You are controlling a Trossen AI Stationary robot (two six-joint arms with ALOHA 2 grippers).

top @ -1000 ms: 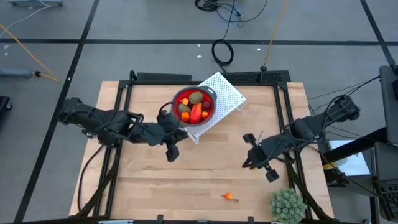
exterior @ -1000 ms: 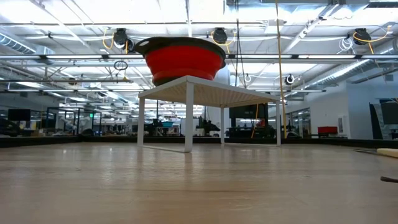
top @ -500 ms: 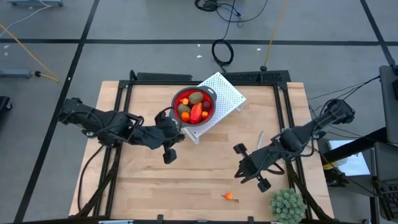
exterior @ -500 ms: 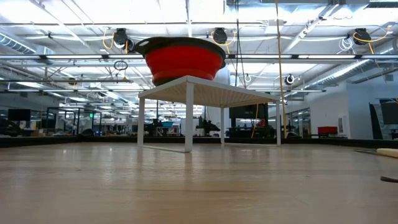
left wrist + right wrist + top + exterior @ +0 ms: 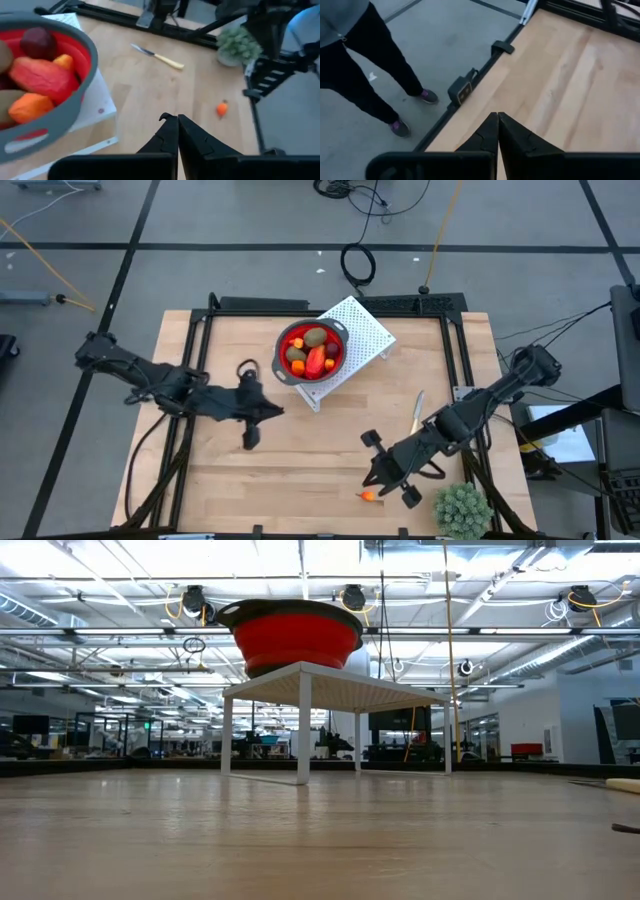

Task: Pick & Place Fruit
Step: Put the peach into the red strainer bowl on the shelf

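A red bowl with a grey rim (image 5: 312,352) stands on a white perforated stand (image 5: 365,330), near the table's far edge. It holds several toy fruit: olive-brown ovals, a dark red ball, orange pieces and one longer red-orange piece (image 5: 42,77). One tiny orange fruit (image 5: 368,496) lies alone on the wood near the near edge, and also shows in the left wrist view as the orange fruit (image 5: 222,108). My right gripper (image 5: 372,476) is shut and hovers just on the far side of that piece; the right wrist view does not show it. My left gripper (image 5: 272,412) is shut and sits left of and nearer than the bowl.
A knife with a pale yellow handle (image 5: 417,412) lies right of centre. A spiky green plant ball (image 5: 462,510) sits at the near right corner, close to my right arm. Black rails frame the table. A person's legs (image 5: 365,65) stand on the floor beyond the table edge.
My right gripper has swung from right of centre toward the near edge, ending close to the lone orange piece. My left gripper has drawn back from the bowl toward the table's left and near side. The bowl and fruit have stayed put.
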